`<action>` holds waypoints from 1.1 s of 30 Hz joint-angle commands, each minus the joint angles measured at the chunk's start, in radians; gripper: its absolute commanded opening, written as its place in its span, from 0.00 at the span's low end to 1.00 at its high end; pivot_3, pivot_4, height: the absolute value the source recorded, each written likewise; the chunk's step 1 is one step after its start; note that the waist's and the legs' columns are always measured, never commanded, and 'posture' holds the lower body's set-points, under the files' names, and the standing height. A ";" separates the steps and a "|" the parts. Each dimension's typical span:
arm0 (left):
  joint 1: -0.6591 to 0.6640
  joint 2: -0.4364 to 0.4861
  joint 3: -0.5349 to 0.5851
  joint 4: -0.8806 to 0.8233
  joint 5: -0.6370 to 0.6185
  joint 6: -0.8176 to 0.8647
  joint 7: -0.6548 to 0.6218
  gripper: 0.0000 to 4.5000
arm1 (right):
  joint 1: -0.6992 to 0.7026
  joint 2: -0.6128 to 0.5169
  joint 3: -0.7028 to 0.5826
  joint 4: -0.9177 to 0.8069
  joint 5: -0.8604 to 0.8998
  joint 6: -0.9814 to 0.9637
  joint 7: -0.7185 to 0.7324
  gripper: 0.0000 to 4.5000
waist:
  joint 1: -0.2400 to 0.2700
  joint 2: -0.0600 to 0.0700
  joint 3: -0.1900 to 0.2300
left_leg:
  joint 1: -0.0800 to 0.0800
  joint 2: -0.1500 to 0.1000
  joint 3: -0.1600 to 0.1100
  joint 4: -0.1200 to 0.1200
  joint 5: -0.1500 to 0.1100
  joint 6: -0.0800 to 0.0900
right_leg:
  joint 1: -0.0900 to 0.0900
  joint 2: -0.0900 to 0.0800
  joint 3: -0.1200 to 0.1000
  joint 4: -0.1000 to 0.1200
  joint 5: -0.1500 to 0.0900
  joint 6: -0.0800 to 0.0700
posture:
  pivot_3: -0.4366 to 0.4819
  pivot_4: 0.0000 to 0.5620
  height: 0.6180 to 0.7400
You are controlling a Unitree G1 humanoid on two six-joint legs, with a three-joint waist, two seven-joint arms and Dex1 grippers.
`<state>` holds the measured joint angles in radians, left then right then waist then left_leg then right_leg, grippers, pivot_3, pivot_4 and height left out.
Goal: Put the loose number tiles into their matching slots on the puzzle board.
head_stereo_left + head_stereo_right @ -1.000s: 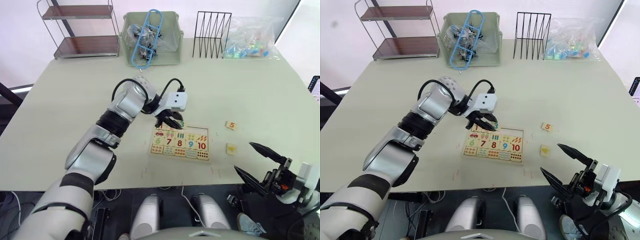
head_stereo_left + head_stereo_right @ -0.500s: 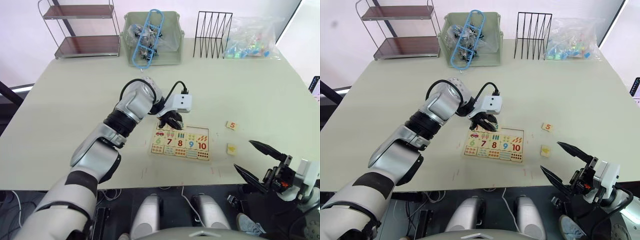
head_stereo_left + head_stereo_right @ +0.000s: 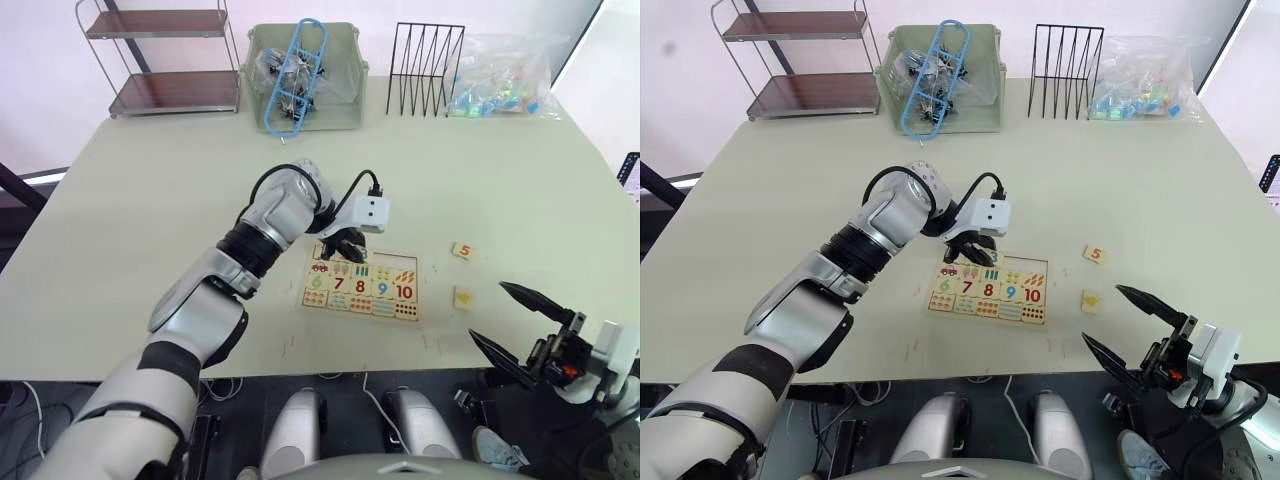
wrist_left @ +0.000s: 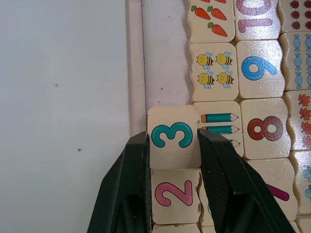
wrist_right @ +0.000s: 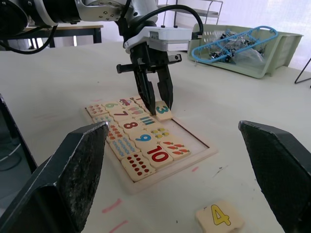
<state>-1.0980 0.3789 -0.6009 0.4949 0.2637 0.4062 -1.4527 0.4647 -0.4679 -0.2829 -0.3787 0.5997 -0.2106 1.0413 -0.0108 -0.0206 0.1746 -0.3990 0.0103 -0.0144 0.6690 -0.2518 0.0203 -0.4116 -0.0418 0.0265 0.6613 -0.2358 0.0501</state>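
Observation:
The puzzle board [image 3: 398,260] lies on the table in front of me, its lower rows filled with numbers 6 to 10 and counting pictures. My left gripper [image 3: 349,246] is down on the board's top row of slots, shut on the green 3 tile [image 4: 172,136], which sits right beside the pink 2 tile [image 4: 173,194]. The slots [image 4: 165,73] past the 3 are bare. Two loose number tiles lie on the table right of the board: the orange 5 [image 3: 462,250] and the yellow 4 [image 3: 462,297]. My right gripper [image 3: 490,313] hangs open off the table's near right edge, empty.
Along the back edge stand a two-tier shelf rack [image 3: 160,60], a green bin [image 3: 300,75] with a blue hanger, a black wire rack [image 3: 425,70] and a clear bag of coloured pieces [image 3: 500,80].
My left gripper has shifted a little to the right along the board's top row, still holding the 3 tile. The right arm has stayed put.

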 commanded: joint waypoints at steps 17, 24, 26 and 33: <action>-0.019 -0.017 -0.010 0.013 0.030 -0.035 0.002 0.21 | 0.021 0.012 -0.017 0.063 0.011 -0.101 0.046 1.00 | 0.000 0.000 0.000 | 0.000 0.000 0.000 0.000 0.000 0.000 | 0.000 0.000 0.000 0.000 0.000 0.000 | 0.48 0.27 1.00; -0.020 -0.021 -0.003 0.011 0.026 -0.018 -0.012 0.89 | 0.017 0.012 -0.018 0.084 0.014 -0.111 0.056 1.00 | 0.000 0.000 0.000 | 0.000 0.000 0.000 0.000 0.000 0.000 | 0.000 0.000 0.000 0.000 0.000 0.000 | 0.48 0.27 1.00; -0.026 -0.020 0.004 0.011 0.022 -0.013 -0.016 1.00 | 0.015 0.012 -0.017 0.091 0.014 -0.115 0.061 1.00 | 0.000 0.000 0.000 | 0.000 0.000 0.000 0.000 0.000 0.000 | 0.000 0.000 0.000 0.000 0.000 0.000 | 0.48 0.27 1.00; -0.060 -0.007 0.039 0.011 -0.016 0.015 -0.054 1.00 | 0.011 0.013 -0.016 0.110 0.017 -0.128 0.071 1.00 | 0.000 0.000 0.000 | 0.000 0.000 0.000 0.000 0.000 0.000 | 0.000 0.000 0.000 0.000 0.000 0.000 | 0.48 0.27 1.00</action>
<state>-1.1195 0.3645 -0.5967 0.5155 0.2643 0.4239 -1.4982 0.4747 -0.4584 -0.2829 -0.2576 0.6002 -0.3178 1.1077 -0.0110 -0.0206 0.1746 -0.3989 0.0103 -0.0143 0.6690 -0.2518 0.0203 -0.4116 -0.0418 0.0266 0.6615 -0.2357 0.0498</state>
